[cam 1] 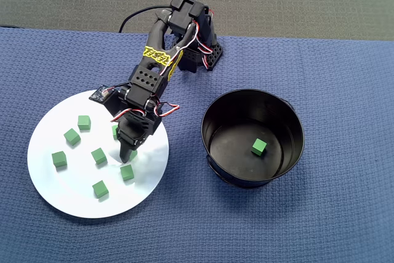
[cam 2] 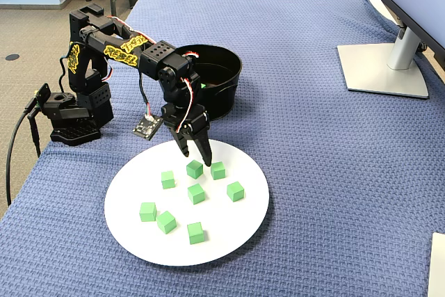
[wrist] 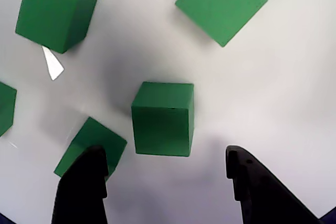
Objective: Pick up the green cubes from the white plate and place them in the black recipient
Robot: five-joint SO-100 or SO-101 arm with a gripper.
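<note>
Under the gripper (cam 2: 197,156), the white plate (cam 2: 236,234) on the table (cam 2: 334,172) carries eight green cubes (cam 2: 196,193); the black recipient (cam 1: 212,121), well off to its side, holds one cube (cam 1: 259,146). Risk: in the wrist view one finger (wrist: 84,182) sits over a neighbouring cube (wrist: 86,142), so descending could knock it or pinch two. Gripper part open, empty, straddling the target cube (wrist: 163,118).

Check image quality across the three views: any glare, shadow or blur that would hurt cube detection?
Overhead view: even light, white plate near blown out, green cubes crisp. Wrist view: soft shadow on the plate around the centre cube; the open end effector shows as silhouettes. Fixed view: sharp; glossy black recipient shows slight sheen, its inside is dark.
</note>
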